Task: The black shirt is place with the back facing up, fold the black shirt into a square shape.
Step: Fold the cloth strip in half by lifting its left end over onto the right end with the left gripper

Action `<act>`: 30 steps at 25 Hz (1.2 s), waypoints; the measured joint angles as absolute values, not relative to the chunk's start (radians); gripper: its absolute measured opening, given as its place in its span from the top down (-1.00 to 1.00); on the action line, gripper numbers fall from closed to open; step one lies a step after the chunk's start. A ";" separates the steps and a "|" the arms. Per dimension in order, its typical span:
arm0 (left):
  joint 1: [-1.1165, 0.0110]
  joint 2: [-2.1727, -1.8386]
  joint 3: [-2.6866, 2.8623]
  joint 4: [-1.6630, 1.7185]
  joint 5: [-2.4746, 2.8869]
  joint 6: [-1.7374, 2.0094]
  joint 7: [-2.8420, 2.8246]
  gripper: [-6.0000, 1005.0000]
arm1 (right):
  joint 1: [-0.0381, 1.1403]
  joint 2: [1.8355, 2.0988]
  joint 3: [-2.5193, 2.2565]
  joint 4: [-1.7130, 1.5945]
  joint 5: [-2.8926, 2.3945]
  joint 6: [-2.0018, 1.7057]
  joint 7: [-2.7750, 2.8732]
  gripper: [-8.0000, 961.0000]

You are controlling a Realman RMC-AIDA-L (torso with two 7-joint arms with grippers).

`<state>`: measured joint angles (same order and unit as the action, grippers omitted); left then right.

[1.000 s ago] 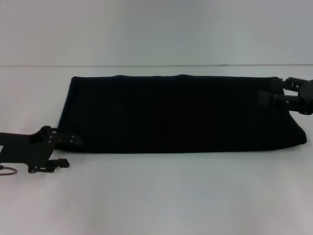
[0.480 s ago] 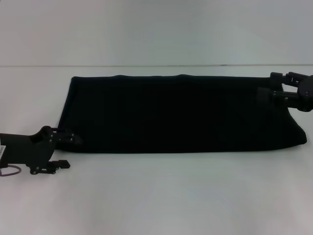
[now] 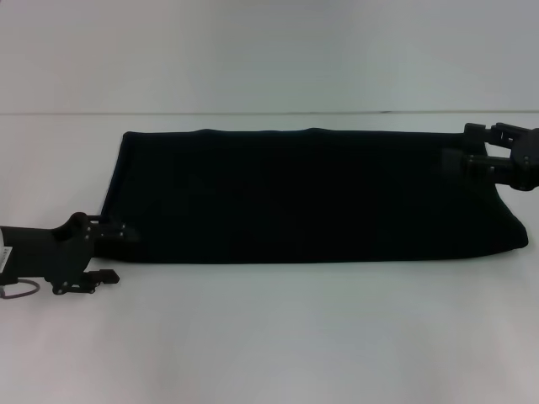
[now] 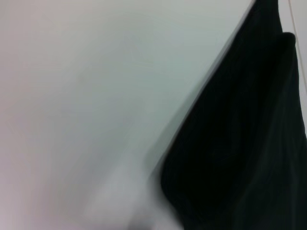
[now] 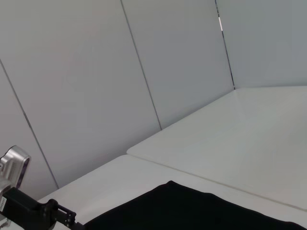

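The black shirt (image 3: pixel 312 195) lies flat on the white table (image 3: pixel 269 337) as a long wide band, with a fold along its near edge. My left gripper (image 3: pixel 116 255) is at the shirt's near left corner and stands open. One finger rests by the corner and the other sits on bare table. My right gripper (image 3: pixel 466 145) is at the far right corner, open, with its lower finger over the cloth. In the left wrist view the shirt (image 4: pixel 240 143) fills one side. The right wrist view shows the shirt (image 5: pixel 192 211) and the left gripper (image 5: pixel 53 213) far off.
The table's far edge (image 3: pixel 269 113) meets another white tabletop. Bare white tabletop surrounds the shirt on the near side and on the left. A thin cable loop (image 3: pixel 18 291) hangs by the left arm.
The right gripper has stayed almost still at the shirt's far right corner. The left gripper has crept slightly toward the near left corner. The shirt has kept its shape.
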<state>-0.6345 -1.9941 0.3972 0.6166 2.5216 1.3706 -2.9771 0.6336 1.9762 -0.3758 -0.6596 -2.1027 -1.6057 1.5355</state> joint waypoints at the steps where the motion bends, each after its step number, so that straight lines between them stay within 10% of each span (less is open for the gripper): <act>1: -0.637 -1.994 0.397 0.617 2.521 1.361 -2.977 -0.48 | 0.634 1.976 -0.376 -0.660 -2.100 -1.606 1.536 -0.90; 30: -0.643 -1.994 0.400 0.593 2.506 1.232 -2.938 -0.47 | 0.630 1.975 -0.363 -0.660 -2.081 -1.603 1.534 -0.89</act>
<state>-0.6426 -1.9945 0.3995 0.5934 2.5058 1.2321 -2.9376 0.6296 1.9750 -0.3634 -0.6595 -2.0807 -1.6030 1.5344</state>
